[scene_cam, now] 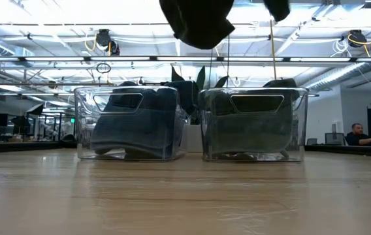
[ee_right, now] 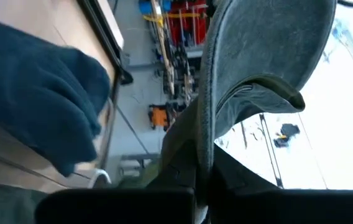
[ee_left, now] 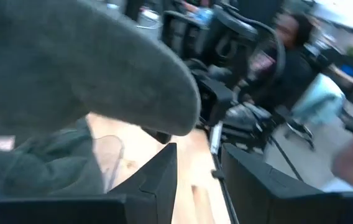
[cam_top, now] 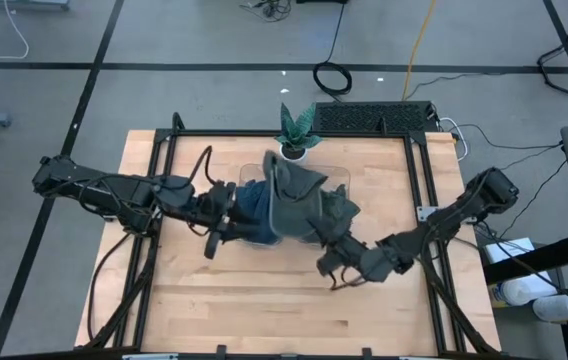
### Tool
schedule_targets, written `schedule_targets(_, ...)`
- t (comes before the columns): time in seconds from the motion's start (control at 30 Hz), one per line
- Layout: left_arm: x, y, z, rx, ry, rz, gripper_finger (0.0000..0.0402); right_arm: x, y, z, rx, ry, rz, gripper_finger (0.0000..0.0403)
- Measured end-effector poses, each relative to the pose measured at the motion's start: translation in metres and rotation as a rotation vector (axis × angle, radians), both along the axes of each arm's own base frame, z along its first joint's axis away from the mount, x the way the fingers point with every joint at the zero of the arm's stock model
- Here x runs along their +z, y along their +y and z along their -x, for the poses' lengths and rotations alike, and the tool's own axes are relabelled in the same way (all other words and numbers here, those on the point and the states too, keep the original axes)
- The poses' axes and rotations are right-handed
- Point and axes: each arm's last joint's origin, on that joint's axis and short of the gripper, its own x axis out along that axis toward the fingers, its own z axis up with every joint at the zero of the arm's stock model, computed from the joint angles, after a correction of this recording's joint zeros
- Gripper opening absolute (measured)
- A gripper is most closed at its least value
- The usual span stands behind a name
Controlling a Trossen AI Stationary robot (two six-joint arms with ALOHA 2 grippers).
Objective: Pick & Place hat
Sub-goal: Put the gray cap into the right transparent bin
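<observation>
A grey-green hat (cam_top: 299, 200) is held up in the air above two clear bins; in the low view only its lower part (scene_cam: 198, 23) shows, at the top edge. My right gripper (cam_top: 336, 243) is shut on the hat's brim at its near right side. My left gripper (cam_top: 234, 215) is open and empty, level beside the hat's left side; in its wrist view the hat (ee_left: 71, 62) fills the upper left, and the table and the room show beyond the spread fingers (ee_left: 164, 171). The left bin (scene_cam: 130, 124) holds blue hats (cam_top: 249, 200) and the right bin (scene_cam: 254, 124) holds dark grey-green ones. My right gripper pinches the hat's brim (ee_right: 206, 134) between its two shut fingers, on the brim's edge. The fingers come from the table's near right side, slanting up. The hat is lifted clear of the bins and the table, and its crown stands away beyond the fingers.
A potted plant (cam_top: 296, 130) stands at the table's far edge behind the bins. The wooden table (cam_top: 264, 310) shows bare wood on the near side. A blue hat (ee_right: 33, 99) shows in the right wrist view. A person (scene_cam: 356, 136) sits in the room beyond.
</observation>
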Motion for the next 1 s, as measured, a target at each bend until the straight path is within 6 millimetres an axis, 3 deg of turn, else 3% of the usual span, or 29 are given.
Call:
schedule_targets(0.27, 0.0, 0.005, -0.001, 0.228, 0.027, 0.247, 0.0131, -0.001, -0.017, -0.009, -0.009, 0.074, 0.077, 0.0)
schedule_targets(0.5, 0.003, 0.009, -0.001, 0.375, -0.017, 0.346, 0.0131, -0.001, -0.03, -0.015, -0.022, 0.091, 0.098, 0.0)
schedule_targets(1.0, 0.004, 0.008, -0.001, 0.377, -0.028, 0.336, 0.0135, -0.004, -0.05, -0.022, -0.061, 0.143, 0.12, 0.0)
